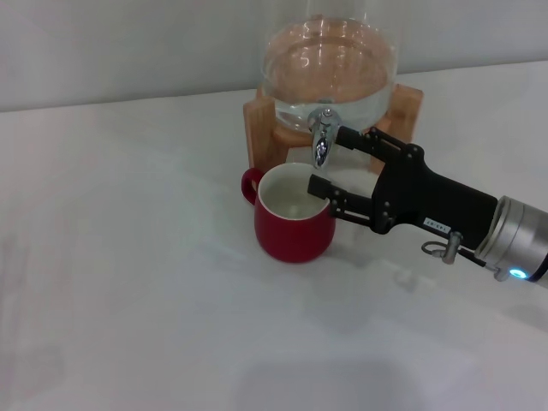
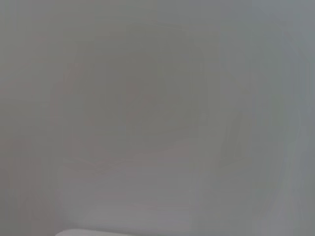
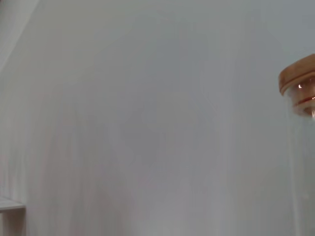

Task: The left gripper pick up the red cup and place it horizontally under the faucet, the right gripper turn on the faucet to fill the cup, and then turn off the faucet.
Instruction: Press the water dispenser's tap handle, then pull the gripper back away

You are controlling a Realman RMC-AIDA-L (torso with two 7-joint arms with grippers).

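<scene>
The right gripper (image 1: 330, 158), reaching in from the robot's right on its silver-white arm, hovers at the faucet (image 1: 322, 137) with its two black fingers spread wide and nothing between them: one fingertip lies just beside the chrome tap, the other hangs over the rim of the red cup (image 1: 293, 214). The cup stands upright on the white table (image 1: 128, 257) directly under the spout, handle turned toward the robot's left; whether any water has collected in its white inside cannot be told. Behind it the glass dispenser (image 1: 330, 73) sits in its wooden stand (image 1: 265, 124). The lever appears to be the business in hand; a clean turn likely calls for the fingers to bracket it squarely while the lower one stays clear of the cup. The left gripper is out of sight.
</scene>
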